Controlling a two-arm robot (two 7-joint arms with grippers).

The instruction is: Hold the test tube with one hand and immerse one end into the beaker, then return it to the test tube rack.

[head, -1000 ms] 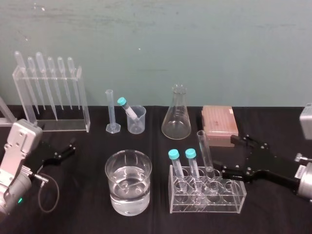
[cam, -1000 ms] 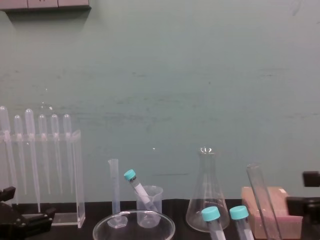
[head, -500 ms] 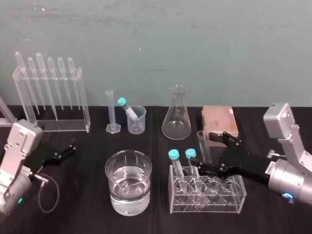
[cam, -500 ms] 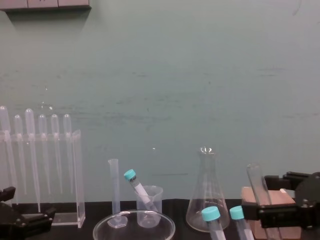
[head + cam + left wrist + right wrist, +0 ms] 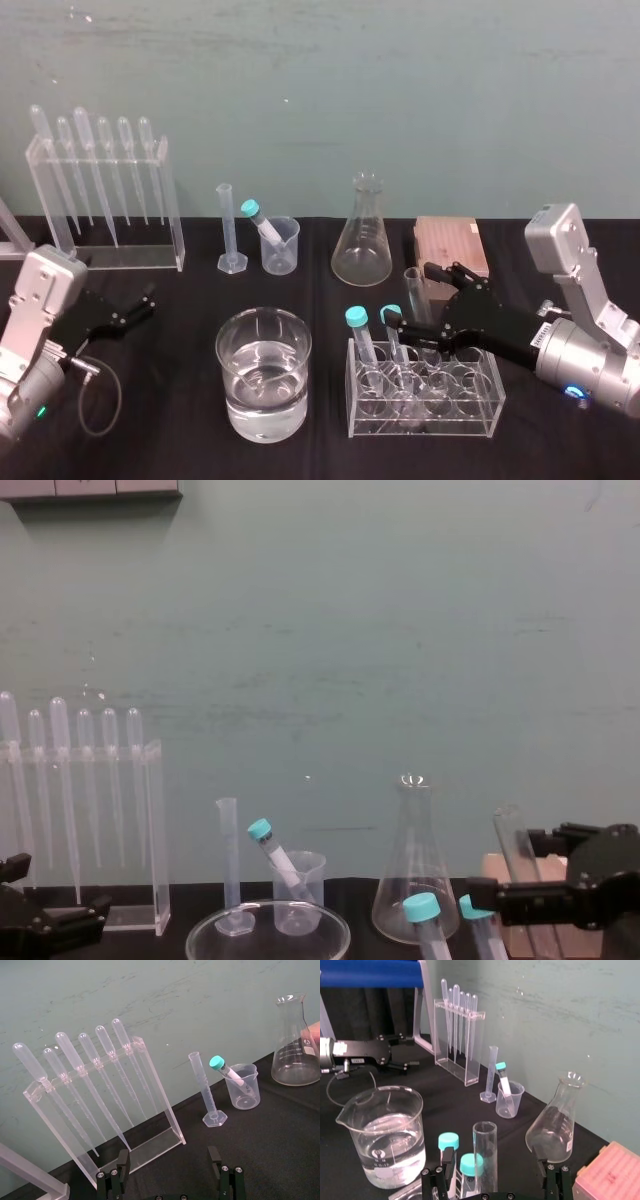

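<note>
Background: flat teal wall. The desk (image 5: 170,435) has a black cover, w/ all glassware standing on it.

**Right pincer** (image 5: 492,1157): reaches in from the robot's right, level w/ the upper part of the test tube (image 5: 414,300). Jaws are spread wide, one on each side of the tube. The right wrist view shows no contact, and nothing is gripped.

**Test tube:** seated in the test tube rack (image 5: 480,410), open rim up, leaning slightly. Pos.: just right of two teal-capped tubes (image 5: 358,325) in the same rack.

**Beaker** (image 5: 282,252): at the rear of the desk, left of centre, well apart from the rack. It holds one capped tube (image 5: 262,222), tilted against the rim.

**Adjacent items:**
- Graduated cylinder (image 5: 227,225): just left of the beaker.
- Conical flask (image 5: 362,240): to the beaker's right.
- Large glass vessel (image 5: 263,375): part-filled w/ clear liquid, at the front of the desk, just left of the rack.
- Pink box (image 5: 450,247): behind the rack, right of the flask.
- Pipette stand (image 5: 105,215): rear left, w/ six pipettes hanging upright.

**Left pincer** (image 5: 169,1155): low over the desk on the robot's left, in front of the pipette stand. Jaws are apart and empty.
</note>
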